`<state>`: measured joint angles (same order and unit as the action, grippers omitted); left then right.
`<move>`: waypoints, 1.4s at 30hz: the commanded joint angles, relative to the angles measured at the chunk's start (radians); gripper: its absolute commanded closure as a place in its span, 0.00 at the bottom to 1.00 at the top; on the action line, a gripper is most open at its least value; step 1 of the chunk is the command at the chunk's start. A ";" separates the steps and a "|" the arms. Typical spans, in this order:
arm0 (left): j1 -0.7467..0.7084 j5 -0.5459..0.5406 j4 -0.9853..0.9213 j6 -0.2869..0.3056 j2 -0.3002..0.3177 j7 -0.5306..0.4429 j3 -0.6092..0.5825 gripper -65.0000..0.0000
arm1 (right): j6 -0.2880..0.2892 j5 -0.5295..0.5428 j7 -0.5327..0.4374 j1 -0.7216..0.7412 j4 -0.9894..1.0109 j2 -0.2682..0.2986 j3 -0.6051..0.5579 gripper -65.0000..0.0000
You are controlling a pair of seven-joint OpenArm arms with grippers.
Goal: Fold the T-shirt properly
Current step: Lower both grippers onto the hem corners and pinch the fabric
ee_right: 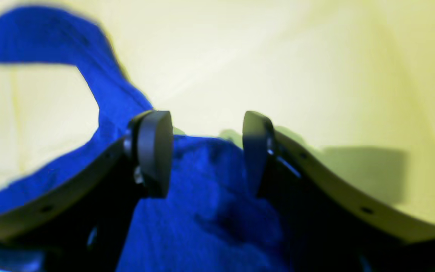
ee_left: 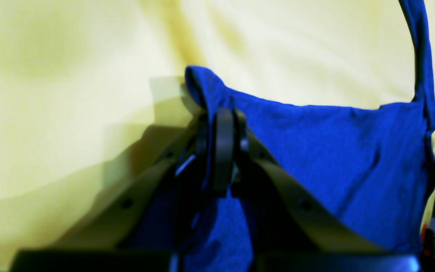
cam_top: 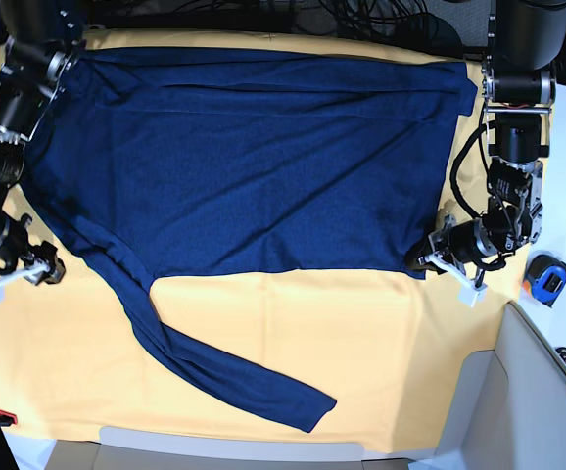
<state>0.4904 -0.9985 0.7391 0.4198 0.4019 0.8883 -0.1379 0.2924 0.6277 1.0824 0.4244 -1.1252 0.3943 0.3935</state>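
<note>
The dark navy T-shirt (cam_top: 254, 166) lies spread flat on a yellow cloth (cam_top: 361, 333), with one long sleeve (cam_top: 224, 377) trailing toward the front. My left gripper (cam_top: 428, 262) is at the shirt's near right corner. In the left wrist view it (ee_left: 223, 113) is shut on a pinched fold of the blue fabric (ee_left: 334, 151). My right gripper (cam_top: 50, 268) is at the shirt's left edge near the sleeve. In the right wrist view it (ee_right: 206, 128) is open, its fingers standing either side of the blue fabric (ee_right: 202, 211) without pinching it.
A blue and black tape measure (cam_top: 547, 279) lies on the white surface right of the left arm. A pale raised panel (cam_top: 538, 392) stands at the front right corner. Cables (cam_top: 361, 15) run along the back edge.
</note>
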 commanded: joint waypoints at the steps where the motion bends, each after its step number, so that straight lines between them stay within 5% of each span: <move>1: 0.021 -0.001 0.009 0.003 0.010 0.009 -0.002 1.00 | 0.023 0.008 -0.044 0.040 0.024 0.030 -0.038 0.55; 8: 0.021 -0.001 0.009 0.003 0.010 0.009 -0.002 1.00 | 0.146 -0.122 -0.183 0.116 0.204 0.056 -0.319 0.39; 16: 0.021 -0.001 0.009 0.003 0.010 0.009 -0.002 1.00 | 0.227 -0.141 -0.178 0.112 0.204 0.053 -0.354 0.40; 42: 0.020 0.000 0.009 0.003 0.010 0.009 -0.002 1.00 | 0.244 -0.139 -0.176 0.084 0.084 0.028 -0.353 0.40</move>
<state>0.4900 -1.0004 0.7391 0.4198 0.4019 0.8886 -0.1379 0.5285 0.4736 0.9264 0.4744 -1.0187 0.4065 0.0383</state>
